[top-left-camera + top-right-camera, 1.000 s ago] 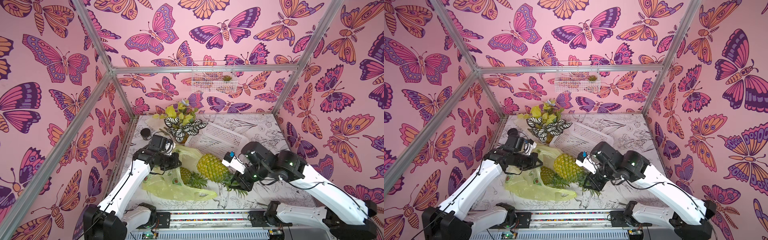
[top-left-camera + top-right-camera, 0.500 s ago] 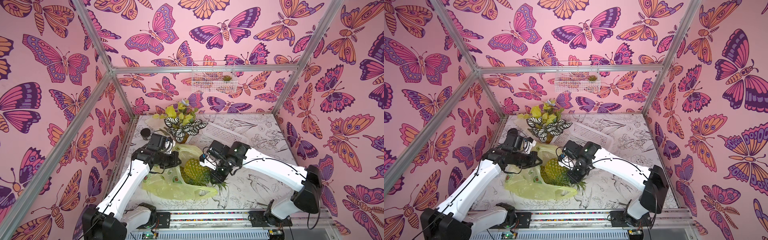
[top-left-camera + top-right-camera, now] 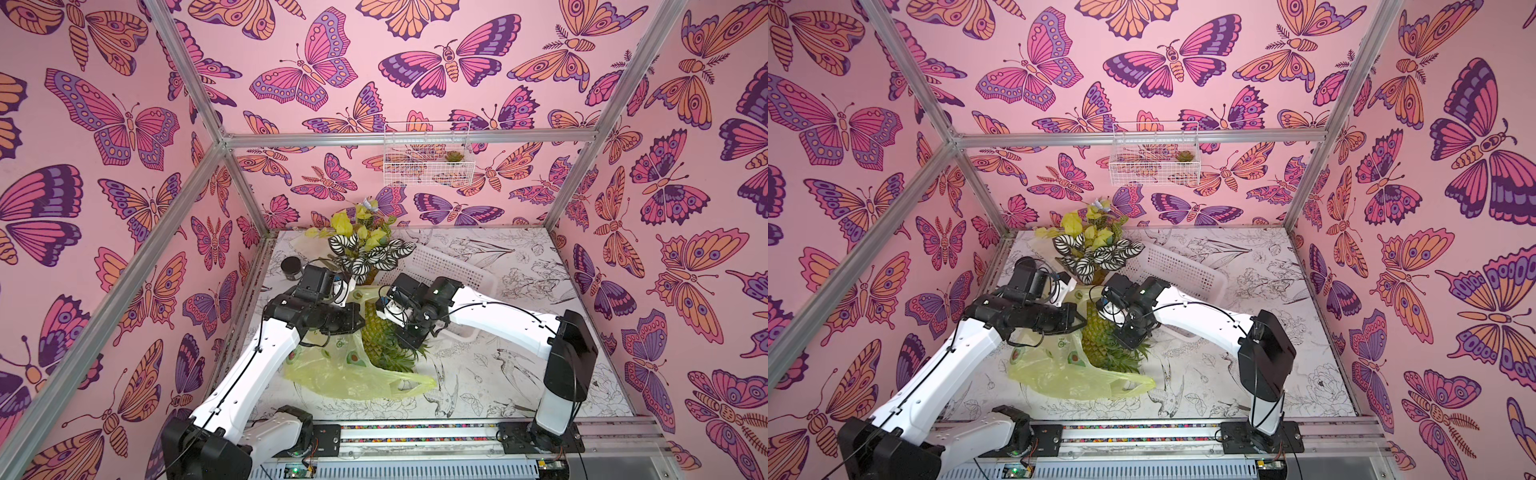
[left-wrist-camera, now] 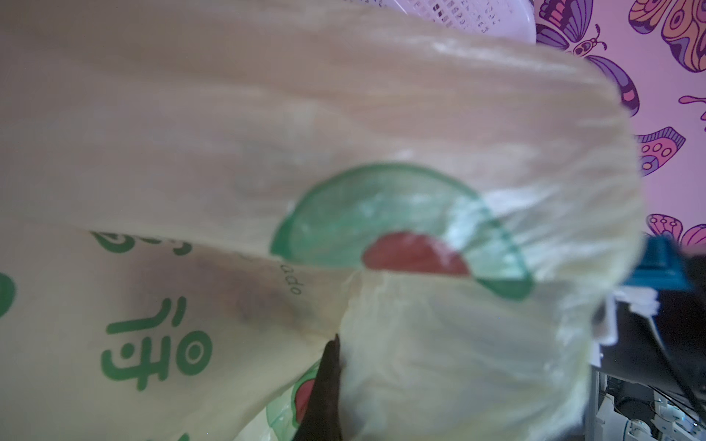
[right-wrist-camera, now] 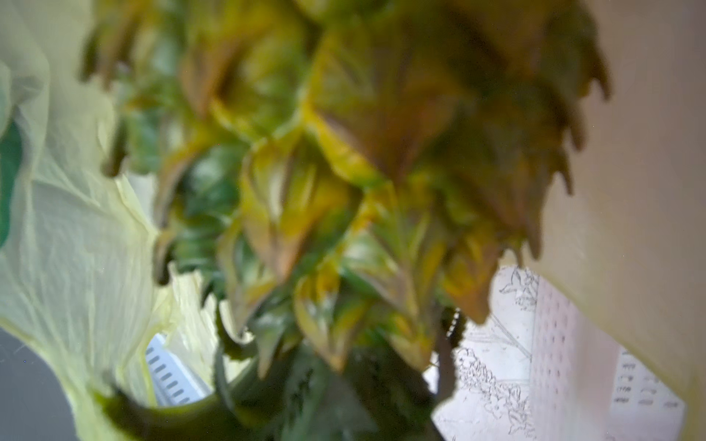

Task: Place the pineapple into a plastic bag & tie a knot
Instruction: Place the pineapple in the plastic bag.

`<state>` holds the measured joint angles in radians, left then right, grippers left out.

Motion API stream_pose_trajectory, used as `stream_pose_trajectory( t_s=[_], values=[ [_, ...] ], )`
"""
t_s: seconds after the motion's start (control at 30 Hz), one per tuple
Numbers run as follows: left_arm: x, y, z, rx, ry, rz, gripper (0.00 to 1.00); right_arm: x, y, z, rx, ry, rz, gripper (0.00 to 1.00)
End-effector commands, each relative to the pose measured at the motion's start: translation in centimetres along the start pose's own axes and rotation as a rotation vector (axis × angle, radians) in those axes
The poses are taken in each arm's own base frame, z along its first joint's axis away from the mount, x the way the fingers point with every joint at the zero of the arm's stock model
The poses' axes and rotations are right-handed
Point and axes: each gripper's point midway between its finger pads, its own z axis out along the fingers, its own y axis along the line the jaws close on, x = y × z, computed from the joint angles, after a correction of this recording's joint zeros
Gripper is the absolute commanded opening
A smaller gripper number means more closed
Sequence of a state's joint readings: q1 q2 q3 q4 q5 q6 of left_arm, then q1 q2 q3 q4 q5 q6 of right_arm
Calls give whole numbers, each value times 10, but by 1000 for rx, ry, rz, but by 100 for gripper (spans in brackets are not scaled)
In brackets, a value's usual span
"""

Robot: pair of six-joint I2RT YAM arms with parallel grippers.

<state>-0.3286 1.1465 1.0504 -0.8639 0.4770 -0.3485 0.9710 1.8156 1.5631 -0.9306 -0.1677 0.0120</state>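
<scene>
The pineapple (image 3: 372, 330) (image 3: 1093, 337) leans at the raised mouth of the plastic bag (image 3: 353, 380) (image 3: 1075, 380), its crown toward the front right. How far inside it sits I cannot tell. My right gripper (image 3: 409, 337) (image 3: 1128, 337) is shut on the crown; in the right wrist view blurred pineapple leaves (image 5: 344, 160) hide the fingers. My left gripper (image 3: 353, 293) (image 3: 1071, 291) is shut on the bag's upper rim and holds it up. Printed bag film (image 4: 344, 152) fills the left wrist view around one dark finger (image 4: 324, 393). The knot is not in view.
A white perforated basket (image 3: 451, 270) lies behind the right arm. A potted plant with striped leaves (image 3: 365, 253) stands at the back, close to both wrists, with a small black cup (image 3: 292, 266) to its left. A wire basket (image 3: 428, 160) hangs on the back wall.
My right arm has swung left and back, carrying the pineapple from the table's middle down to the bag's mouth. The left gripper has kept its hold on the bag, almost still.
</scene>
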Motion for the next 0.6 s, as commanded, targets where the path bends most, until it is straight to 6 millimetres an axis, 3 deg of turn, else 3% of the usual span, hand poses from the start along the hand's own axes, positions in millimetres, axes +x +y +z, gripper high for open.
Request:
stream_pose_trajectory(
  t_s=[0.0,0.17,0.23,0.4,0.5,0.57],
  values=[
    [2,-1,1,-9,21,28,0,-47,2,-3,-1,-183,-134,0],
    [5,6,6,-33,33,20,0,-67,0,11,-6,-284,-192,0],
    [6,11,9,-50,35,8,0,-72,-2,19,-3,-308,-201,6],
    [5,17,16,-69,28,-9,0,-85,-12,41,37,-351,-196,26],
    [5,21,19,-81,25,-15,0,-89,-23,52,90,-363,-188,50],
    [5,23,21,-87,24,-20,0,-86,-26,56,100,-356,-187,60]
  ],
)
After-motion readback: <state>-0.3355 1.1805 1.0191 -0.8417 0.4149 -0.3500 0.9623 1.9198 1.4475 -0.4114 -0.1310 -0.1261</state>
